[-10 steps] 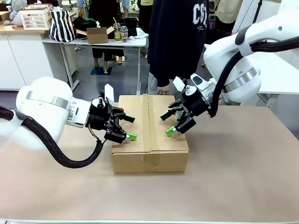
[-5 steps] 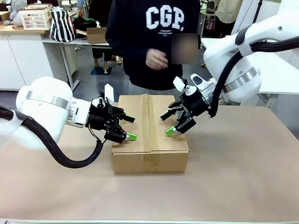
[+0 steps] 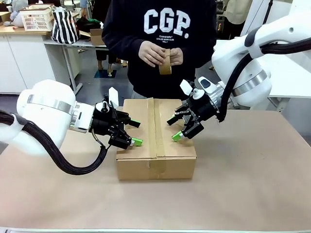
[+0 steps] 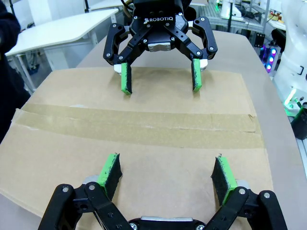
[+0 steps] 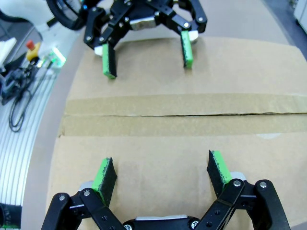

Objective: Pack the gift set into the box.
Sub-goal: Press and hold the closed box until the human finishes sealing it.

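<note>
My left gripper (image 3: 136,133) sits spread wide over the left half of the large brown corrugated cardboard box (image 3: 156,165), my right gripper (image 3: 174,128) spread wide over the right half, facing each other across the brown tape strip (image 3: 159,127). Between them, a bare lane runs along the closed, taped flaps. The near table surface (image 3: 233,194) lies bare on both sides of the box. At the far edge, the person in a dark sweatshirt (image 3: 160,29) blocks passage, hands (image 3: 154,52) holding a brown tape roll (image 3: 165,62) above the box's back.
</note>
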You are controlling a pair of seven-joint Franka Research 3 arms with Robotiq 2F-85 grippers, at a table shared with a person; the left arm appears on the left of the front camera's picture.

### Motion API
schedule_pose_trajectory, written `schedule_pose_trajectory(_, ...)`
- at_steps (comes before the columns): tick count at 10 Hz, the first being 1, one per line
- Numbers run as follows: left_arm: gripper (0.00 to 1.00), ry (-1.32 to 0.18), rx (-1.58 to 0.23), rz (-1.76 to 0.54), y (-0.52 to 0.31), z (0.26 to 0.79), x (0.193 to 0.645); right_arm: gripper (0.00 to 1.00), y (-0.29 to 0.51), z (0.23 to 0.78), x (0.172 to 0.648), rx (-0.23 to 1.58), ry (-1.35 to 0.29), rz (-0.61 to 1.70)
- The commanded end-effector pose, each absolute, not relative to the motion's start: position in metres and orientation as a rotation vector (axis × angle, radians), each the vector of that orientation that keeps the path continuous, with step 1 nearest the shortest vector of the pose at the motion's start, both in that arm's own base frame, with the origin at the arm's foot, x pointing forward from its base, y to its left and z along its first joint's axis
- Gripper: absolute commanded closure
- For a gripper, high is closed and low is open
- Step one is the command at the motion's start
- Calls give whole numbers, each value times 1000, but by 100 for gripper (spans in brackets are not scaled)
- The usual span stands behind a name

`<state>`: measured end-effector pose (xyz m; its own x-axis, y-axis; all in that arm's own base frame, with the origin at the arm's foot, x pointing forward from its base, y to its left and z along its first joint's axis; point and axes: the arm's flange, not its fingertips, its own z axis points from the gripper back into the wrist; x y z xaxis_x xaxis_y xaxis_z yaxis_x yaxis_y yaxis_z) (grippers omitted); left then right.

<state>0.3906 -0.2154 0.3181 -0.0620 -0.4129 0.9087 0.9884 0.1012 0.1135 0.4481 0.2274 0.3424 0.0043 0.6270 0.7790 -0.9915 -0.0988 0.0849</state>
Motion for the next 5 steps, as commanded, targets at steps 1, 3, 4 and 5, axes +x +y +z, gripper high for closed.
schedule_pose_trajectory(1, 0, -1035, -763, -1365, -214, 314, 387, 0, 227, 340, 448, 795, -605, 1516)
schedule_pose_trajectory(3, 0, -1035, -763, -1365, -214, 314, 387, 0, 227, 340, 448, 795, -605, 1516)
schedule_pose_trajectory(4, 0, -1035, -763, -1365, -214, 314, 387, 0, 227, 340, 448, 795, -605, 1516)
schedule_pose_trajectory(5, 0, -1035, -763, -1365, -214, 314, 387, 0, 227, 340, 448, 795, -605, 1516)
